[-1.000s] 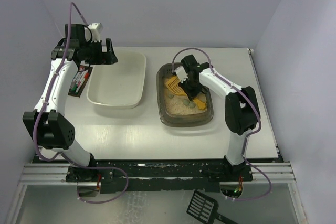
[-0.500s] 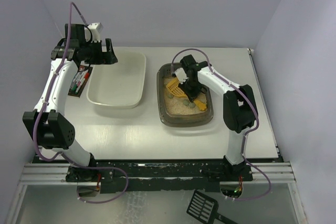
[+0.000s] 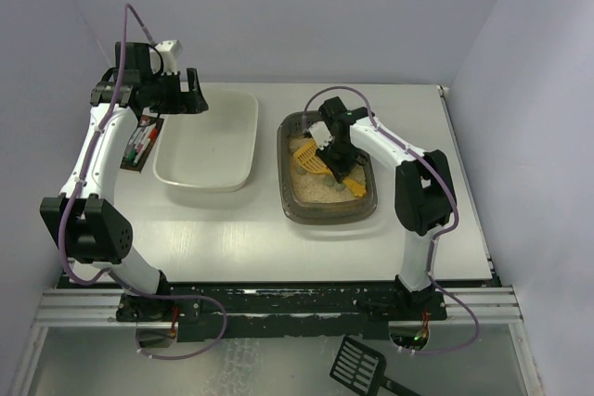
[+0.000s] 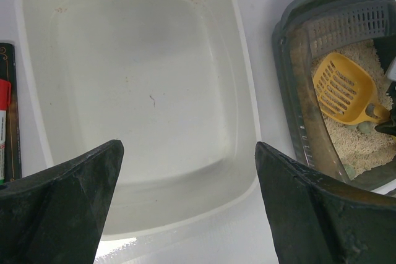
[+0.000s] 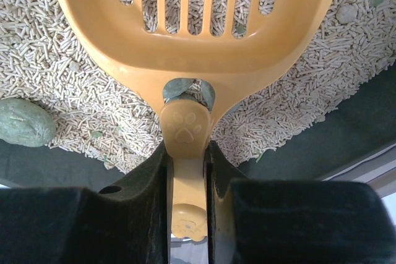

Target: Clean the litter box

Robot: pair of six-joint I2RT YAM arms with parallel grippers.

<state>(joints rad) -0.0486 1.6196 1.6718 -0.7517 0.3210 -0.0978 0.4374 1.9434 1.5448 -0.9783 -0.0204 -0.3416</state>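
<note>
The dark brown litter box (image 3: 327,212) sits right of centre, with beige pellet litter (image 5: 62,91) and grey-green lumps (image 5: 25,122). It also shows in the left wrist view (image 4: 297,128). My right gripper (image 3: 336,159) is inside the box, shut on the handle of a yellow slotted scoop (image 3: 307,154) whose head lies over the litter (image 5: 192,35). A lump sits under the scoop's neck (image 5: 176,88). My left gripper (image 3: 190,99) is open and empty, above the far left edge of the white tub (image 3: 209,141).
A card with markers (image 3: 141,144) lies left of the white tub (image 4: 142,91). A black scoop (image 3: 362,366) lies below the table's near edge. A grey slotted grate (image 4: 352,26) sits at the far end of the litter box.
My right gripper with the yellow scoop has shifted slightly right and nearer inside the litter box. The left arm has not moved.
</note>
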